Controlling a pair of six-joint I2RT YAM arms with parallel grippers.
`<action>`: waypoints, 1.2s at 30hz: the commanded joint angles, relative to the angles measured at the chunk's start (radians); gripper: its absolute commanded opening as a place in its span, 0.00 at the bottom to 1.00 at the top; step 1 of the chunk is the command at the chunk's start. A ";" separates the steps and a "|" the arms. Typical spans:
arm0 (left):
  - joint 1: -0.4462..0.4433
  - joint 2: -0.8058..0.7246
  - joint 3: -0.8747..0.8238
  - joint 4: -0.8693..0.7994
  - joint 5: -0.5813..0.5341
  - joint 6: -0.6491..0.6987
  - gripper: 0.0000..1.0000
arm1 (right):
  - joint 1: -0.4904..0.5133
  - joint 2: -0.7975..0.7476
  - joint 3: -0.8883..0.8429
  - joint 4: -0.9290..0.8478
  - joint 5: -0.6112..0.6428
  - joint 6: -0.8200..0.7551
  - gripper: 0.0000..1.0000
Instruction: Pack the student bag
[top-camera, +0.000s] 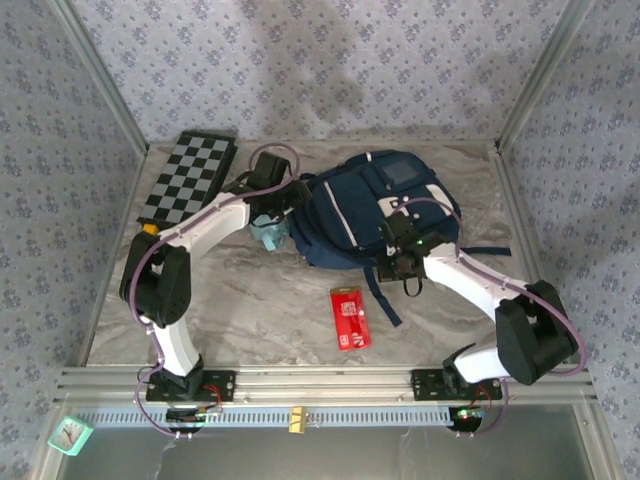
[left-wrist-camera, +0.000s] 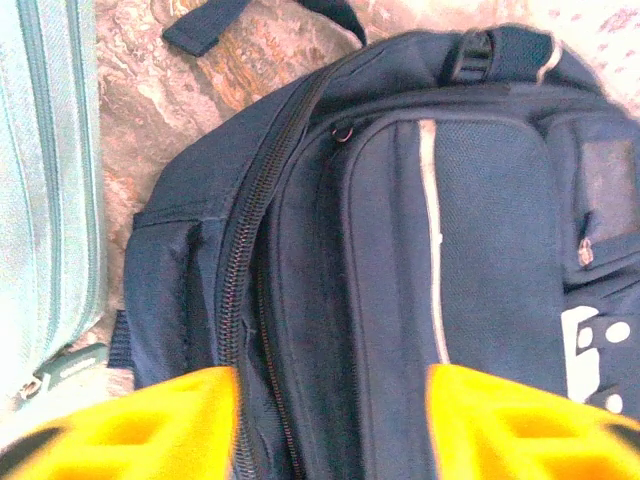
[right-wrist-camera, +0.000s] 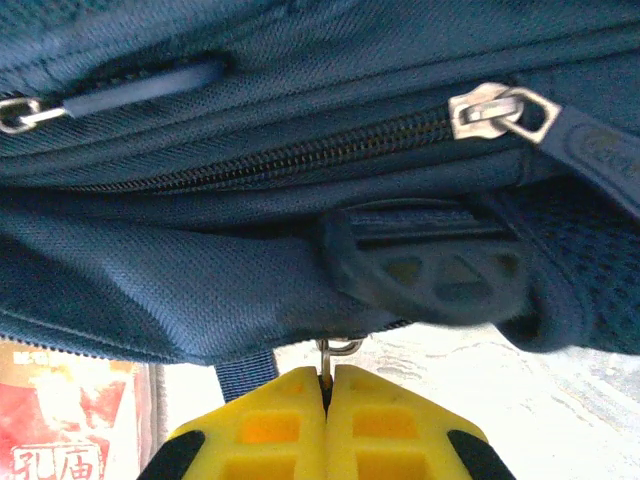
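Overhead: the navy student bag (top-camera: 365, 205) lies upper centre on the grey bench (top-camera: 260, 310), left claw (top-camera: 272, 210) at its left edge, right claw (top-camera: 405, 258) at its lower right. Left wrist: the yellow fingers (left-wrist-camera: 150, 430) stand apart above the bag's zipper (left-wrist-camera: 240, 250), holding nothing. Right wrist: the claw is pinched closed on a small metal zipper pull (right-wrist-camera: 338, 350).

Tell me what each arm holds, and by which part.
The right fingers pinch a small metal ring at the bag's edge. The left fingers, open, hold nothing.
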 joint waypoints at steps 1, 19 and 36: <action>-0.027 -0.104 -0.110 0.016 0.015 -0.096 0.65 | 0.005 0.005 0.009 0.034 0.001 0.012 0.00; -0.258 -0.018 -0.225 0.064 -0.195 -0.501 0.60 | 0.009 0.028 -0.005 -0.022 0.066 0.064 0.00; -0.202 -0.045 -0.207 0.055 -0.143 -0.310 0.28 | -0.121 -0.054 0.026 -0.074 -0.060 0.062 0.21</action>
